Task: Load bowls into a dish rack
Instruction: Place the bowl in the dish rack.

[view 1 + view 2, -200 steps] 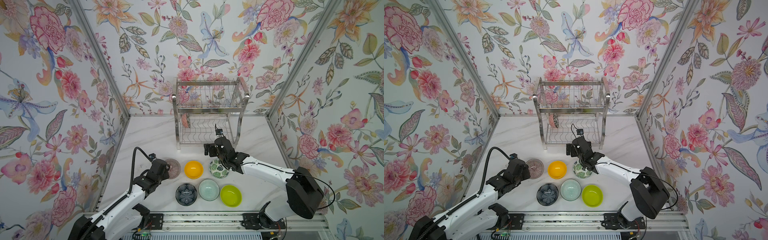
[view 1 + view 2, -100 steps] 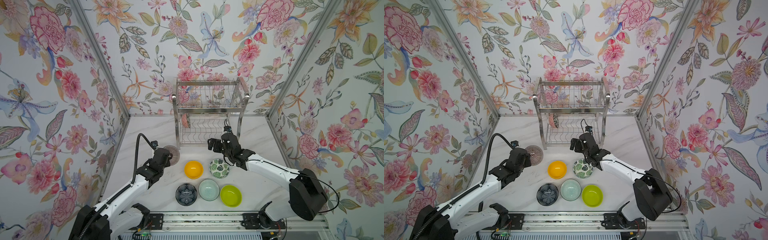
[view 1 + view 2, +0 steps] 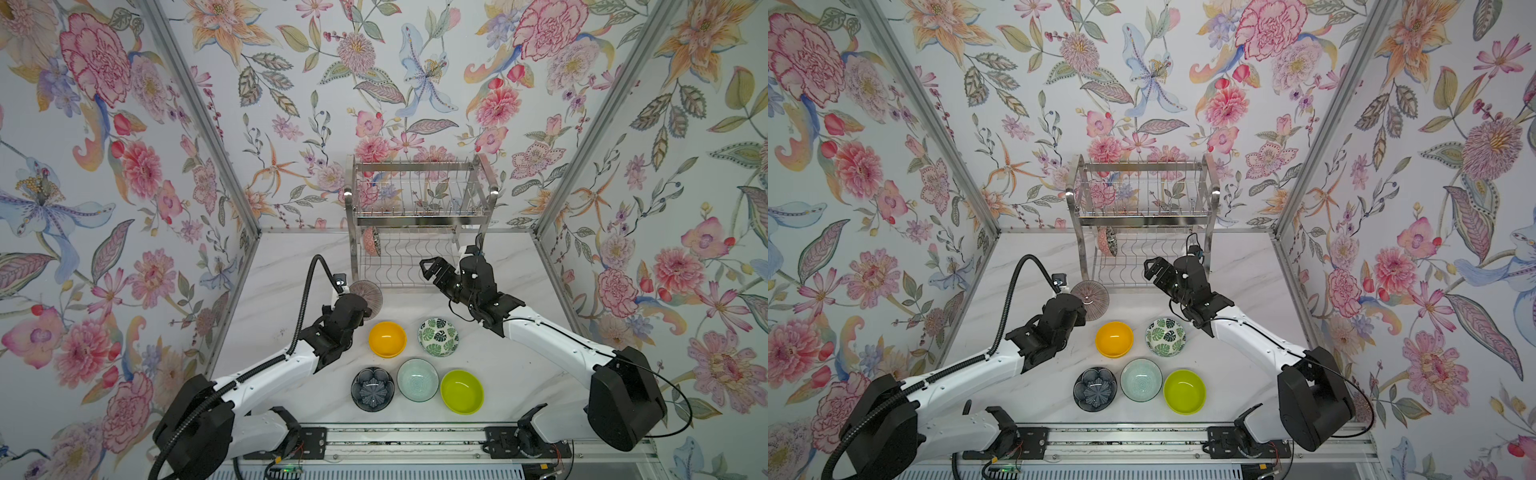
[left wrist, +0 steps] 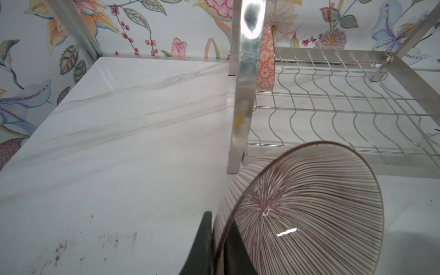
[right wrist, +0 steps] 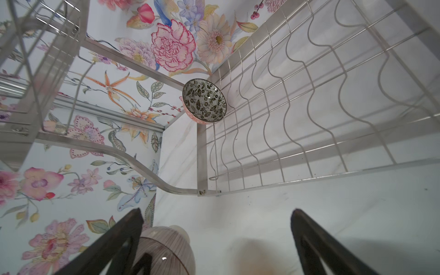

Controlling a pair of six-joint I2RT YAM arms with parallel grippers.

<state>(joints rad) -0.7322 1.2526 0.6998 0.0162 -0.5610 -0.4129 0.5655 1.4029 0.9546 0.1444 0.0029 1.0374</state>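
1. The left gripper (image 4: 220, 242) is clamped on the rim of the pink ribbed bowl (image 3: 368, 294), 1 finger inside and 1 outside. It holds the bowl tipped on edge, about 7 o'clock from the middle of the lower tier of the dish rack (image 3: 419, 216).
2. The black-and-white floral bowl (image 3: 371, 242) stands on edge at 10 o'clock of that tier, and the wavy slots toward 3 o'clock look free.
3. The next move is probably toward 1 o'clock, clear of the front left leg. Keep the bowl on edge and line its rim up with the right gripper's open jaws.
4. Hold it until the right gripper has closed on it, and only then part the left fingers. A rim pinch like this may let the bowl swivel.
5. The right gripper (image 3: 432, 268) hangs empty with its jaws wide apart, at 3 o'clock of the tier's front. It should take the bowl from the left gripper.
6. 5 bowls wait at 6 o'clock of the table (image 3: 291, 266).
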